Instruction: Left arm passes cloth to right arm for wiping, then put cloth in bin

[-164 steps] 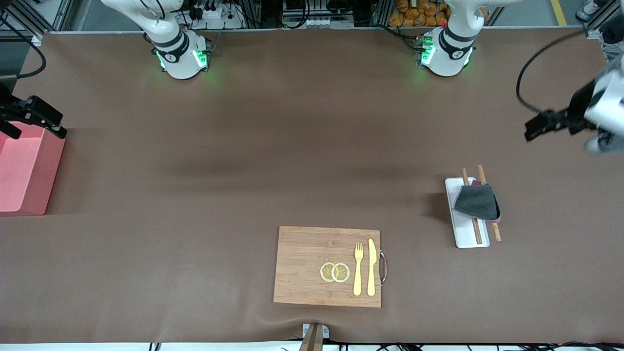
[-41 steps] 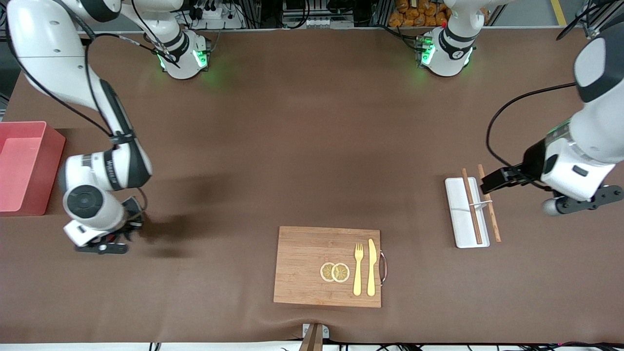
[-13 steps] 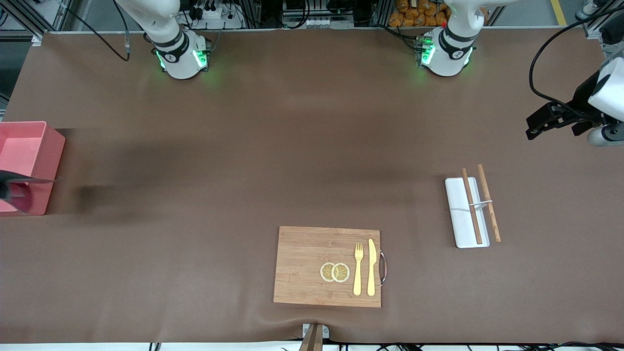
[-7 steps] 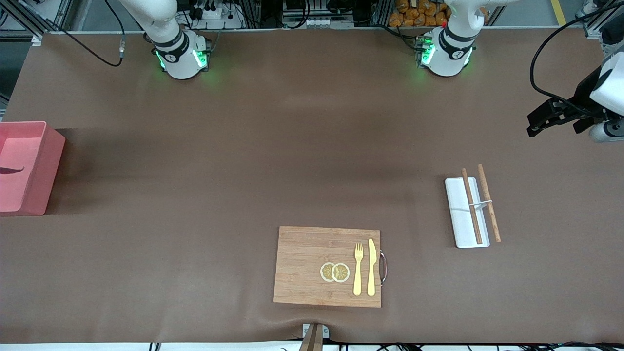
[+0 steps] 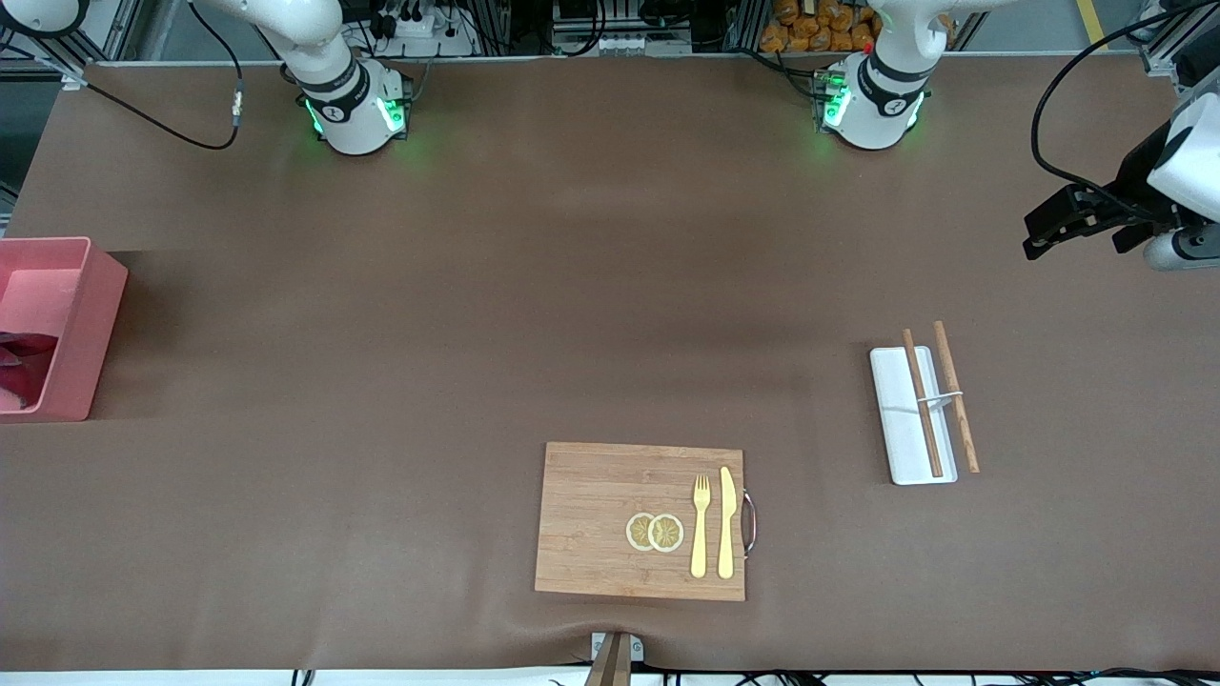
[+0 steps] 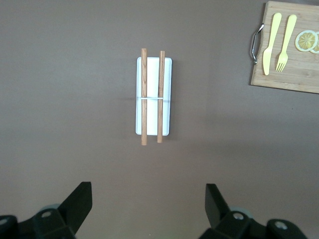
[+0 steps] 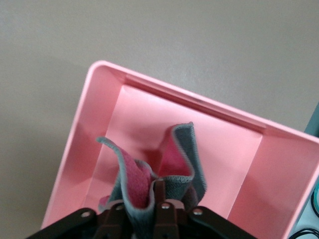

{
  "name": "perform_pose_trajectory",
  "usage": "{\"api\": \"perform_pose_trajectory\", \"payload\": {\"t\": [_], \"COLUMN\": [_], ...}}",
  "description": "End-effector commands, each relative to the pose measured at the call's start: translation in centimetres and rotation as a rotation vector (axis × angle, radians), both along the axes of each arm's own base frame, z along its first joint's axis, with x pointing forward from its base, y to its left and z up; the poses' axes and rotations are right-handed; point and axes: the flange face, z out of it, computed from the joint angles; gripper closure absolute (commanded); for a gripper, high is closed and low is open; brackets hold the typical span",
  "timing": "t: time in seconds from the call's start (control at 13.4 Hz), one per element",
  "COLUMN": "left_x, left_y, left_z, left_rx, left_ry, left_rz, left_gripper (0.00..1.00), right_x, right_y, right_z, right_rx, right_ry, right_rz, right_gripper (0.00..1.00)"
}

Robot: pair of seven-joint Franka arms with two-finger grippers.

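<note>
The pink bin (image 5: 91, 324) stands at the right arm's end of the table. The cloth (image 7: 137, 181), grey on one side and magenta-red on the other, hangs crumpled into the bin (image 7: 99, 129), and its red side shows at the picture's edge in the front view (image 5: 21, 360). My right gripper (image 7: 138, 201) is above the bin, its fingers closed with a fold of the cloth pinched between them; it is outside the front view. My left gripper (image 5: 1044, 233) hangs open and empty (image 6: 148, 204) over bare table at the left arm's end.
A white tray (image 5: 901, 429) carrying two chopsticks (image 5: 922, 400) lies toward the left arm's end. A wooden board (image 5: 591, 514) with a fork (image 5: 701, 524), a knife (image 5: 726, 519) and lemon slices (image 5: 654, 532) sits near the front camera's edge.
The cloth has come over the bin and sunk lower into it, now showing its red side. The left gripper has barely shifted.
</note>
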Motion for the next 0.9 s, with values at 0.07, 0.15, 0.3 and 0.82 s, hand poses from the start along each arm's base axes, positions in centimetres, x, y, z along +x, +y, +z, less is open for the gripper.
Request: {"api": "perform_pose_trajectory", "payload": {"t": [0.07, 0.15, 0.3, 0.82], "left_x": [-1.3, -1.5, -1.5, -1.7], "left_y": [-0.1, -0.1, 0.0, 0.3], "left_z": [0.8, 1.0, 1.0, 1.3], "left_rx": [-0.010, -0.012, -0.016, -0.014], "left_ry": [0.006, 0.003, 0.003, 0.000], "left_rz": [-0.022, -0.023, -0.021, -0.015], "left_gripper": [0.00, 0.00, 0.00, 0.00], "right_x": [0.5, 0.8, 1.6, 9.8], "right_y": [-0.6, -0.2, 1.9, 15.7], "right_z": [2.1, 2.5, 2.6, 8.8], "right_rx": [-0.002, 0.002, 0.056, 0.044], "right_ry": [-0.043, -0.043, 0.000, 0.020], "right_rz": [0.010, 0.015, 0.027, -0.120], "right_gripper": [0.00, 0.00, 0.00, 0.00]}}
